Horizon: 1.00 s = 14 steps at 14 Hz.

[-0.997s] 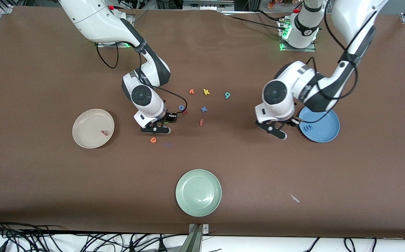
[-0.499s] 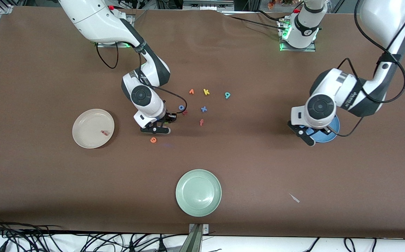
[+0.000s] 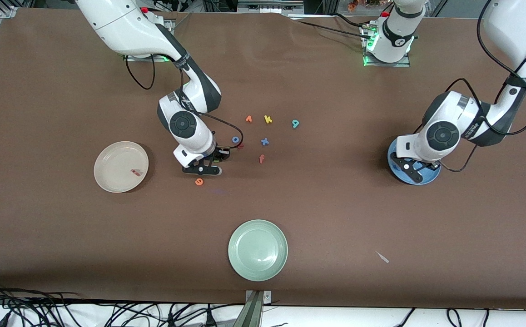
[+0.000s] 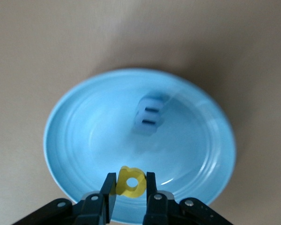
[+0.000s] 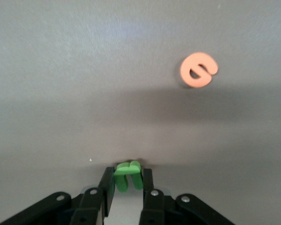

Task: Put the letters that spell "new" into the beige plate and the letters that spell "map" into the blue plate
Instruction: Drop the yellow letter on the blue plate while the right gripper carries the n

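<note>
Over the blue plate [image 3: 416, 178], my left gripper [image 3: 409, 170] is shut on the yellow looped letter [image 4: 130, 182]. The blue "m" [image 4: 150, 115] lies in that plate [image 4: 61, 122]. Low at the table among the loose letters, my right gripper [image 5: 127, 177] is shut on the green "n" [image 5: 127, 174]. The orange "e" [image 3: 199, 181] lies just nearer the front camera than this gripper [image 3: 212, 162]. The pinkish-red "w" [image 3: 136, 172] rests in the beige plate [image 3: 113, 159]. The teal "9"-like letter [image 3: 295, 123] lies on the table, toward the left arm from the other letters.
Loose letters lie by my right gripper: yellow "k" [image 3: 268, 119], an orange letter [image 3: 248, 119], blue "o" [image 3: 235, 140], blue "x" [image 3: 265, 141], orange "f" [image 3: 261, 158], a small dark-red one [image 3: 240, 146]. A pale green plate [image 3: 257, 250] sits near the front edge.
My left arm has swung toward its own end of the table and now hangs over the blue plate, hiding most of it. The right arm has stayed in place.
</note>
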Each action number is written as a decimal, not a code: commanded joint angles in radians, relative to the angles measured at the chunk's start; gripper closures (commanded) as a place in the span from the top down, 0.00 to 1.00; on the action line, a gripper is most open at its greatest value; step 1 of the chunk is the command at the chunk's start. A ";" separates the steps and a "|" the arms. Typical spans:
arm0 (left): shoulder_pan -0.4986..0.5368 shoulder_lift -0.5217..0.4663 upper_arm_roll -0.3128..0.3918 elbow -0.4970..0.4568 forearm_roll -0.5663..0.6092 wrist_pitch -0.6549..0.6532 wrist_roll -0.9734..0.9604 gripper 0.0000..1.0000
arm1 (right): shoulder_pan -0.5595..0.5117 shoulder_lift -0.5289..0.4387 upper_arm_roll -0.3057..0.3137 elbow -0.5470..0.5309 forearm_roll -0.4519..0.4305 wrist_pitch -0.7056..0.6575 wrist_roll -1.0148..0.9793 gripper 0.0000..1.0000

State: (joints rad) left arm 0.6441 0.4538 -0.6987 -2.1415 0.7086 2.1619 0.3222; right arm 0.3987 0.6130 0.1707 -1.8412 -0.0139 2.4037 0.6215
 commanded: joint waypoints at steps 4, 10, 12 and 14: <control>0.083 -0.038 -0.013 -0.097 0.032 0.134 0.015 0.74 | -0.018 -0.053 -0.100 0.103 0.012 -0.306 -0.179 0.17; 0.083 -0.095 -0.096 -0.084 0.011 0.096 0.002 1.00 | -0.020 -0.111 -0.269 0.076 0.012 -0.419 -0.492 0.17; 0.085 -0.103 -0.187 -0.060 -0.096 0.009 -0.037 1.00 | -0.020 -0.107 -0.315 0.069 0.012 -0.422 -0.532 0.17; 0.078 -0.101 -0.284 -0.034 -0.231 -0.049 -0.141 1.00 | -0.034 -0.095 -0.338 0.071 0.012 -0.411 -0.534 0.17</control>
State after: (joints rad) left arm 0.7210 0.3839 -0.9005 -2.1897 0.5692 2.1728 0.2614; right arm 0.3711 0.5280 -0.1523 -1.7500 -0.0135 1.9890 0.1079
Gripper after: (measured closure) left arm 0.000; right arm 0.714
